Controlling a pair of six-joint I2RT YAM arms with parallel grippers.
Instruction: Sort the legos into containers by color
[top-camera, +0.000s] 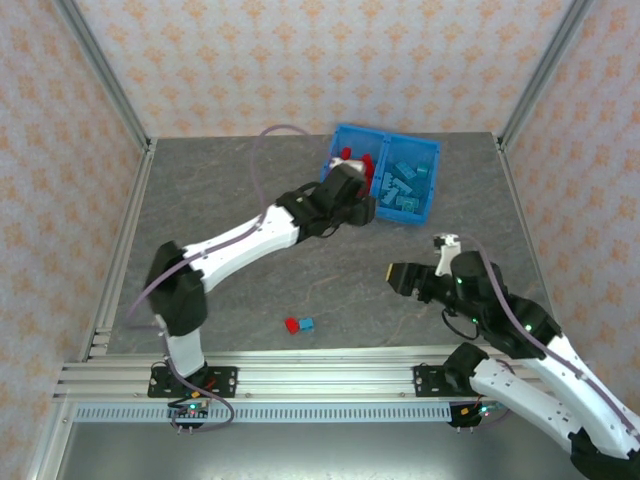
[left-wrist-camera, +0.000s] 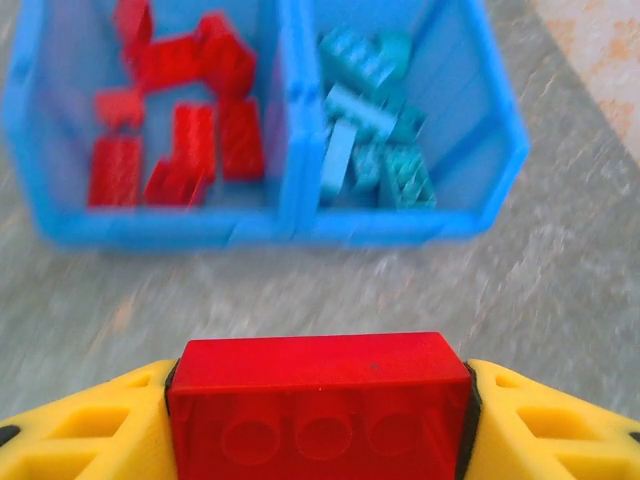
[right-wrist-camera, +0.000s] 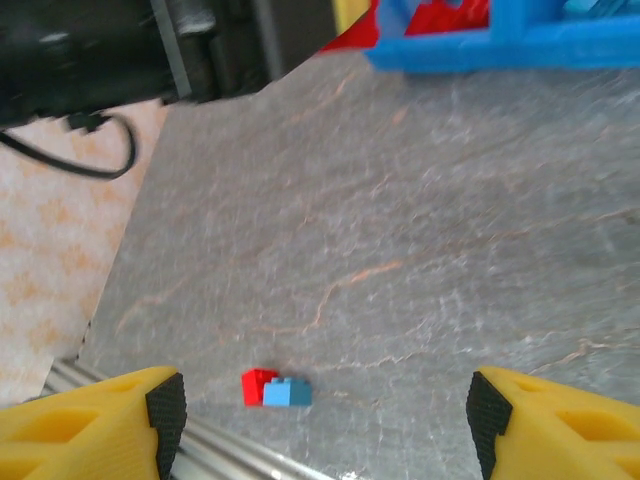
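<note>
Two loose bricks (right-wrist-camera: 275, 388), red and blue, touch at the near bench (right-wrist-camera: 400, 250) edge; your right claw (right-wrist-camera: 327, 412) hangs wide open, empty. Left claw (left-wrist-camera: 318, 440) grips a red brick (left-wrist-camera: 318, 375) just short of the bin (left-wrist-camera: 290, 230). Clear the front wall, drop over the red-filled compartment (left-wrist-camera: 60, 70), off the divider (left-wrist-camera: 290, 100).

White moulded shells with black joint housings form the left arm (top-camera: 240, 240) and right arm (top-camera: 530, 350). A thin lilac-grey cable (top-camera: 290, 127) loops behind the left jaws. The left gripper (left-wrist-camera: 320, 420) and right gripper (right-wrist-camera: 327, 420) carry yellow latticed plastic fingers (right-wrist-camera: 80, 425) with black inner pads (right-wrist-camera: 168, 420).
</note>
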